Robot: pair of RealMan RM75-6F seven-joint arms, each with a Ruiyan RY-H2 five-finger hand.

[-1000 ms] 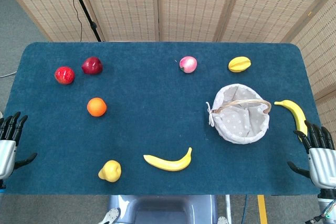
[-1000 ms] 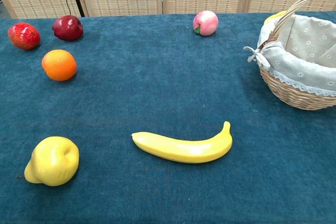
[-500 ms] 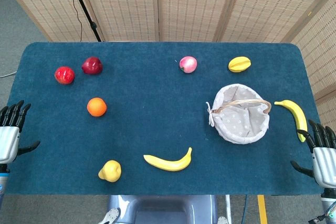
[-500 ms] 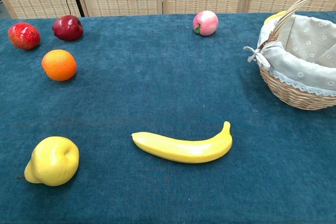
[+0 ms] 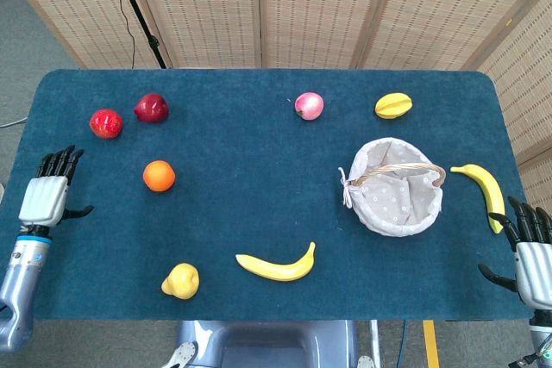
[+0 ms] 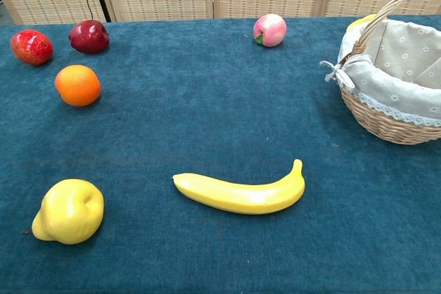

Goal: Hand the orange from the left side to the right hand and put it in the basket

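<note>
The round orange fruit (image 5: 159, 176) sits untouched on the left half of the blue-clothed bench (image 5: 250, 196), so I'd say the pickup is only starting. The left robot hand (image 5: 49, 196) hovers near it, fingers apart and empty. It must reach over and grasp; the right robot hand (image 5: 530, 256) waits released to the right of the cloth-lined wicker basket (image 5: 394, 198).

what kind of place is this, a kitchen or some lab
Probably a lab or demo room, not a kitchen: woven folding screens stand behind a blue cloth-covered table, with fruit laid out around a lined basket.
</note>
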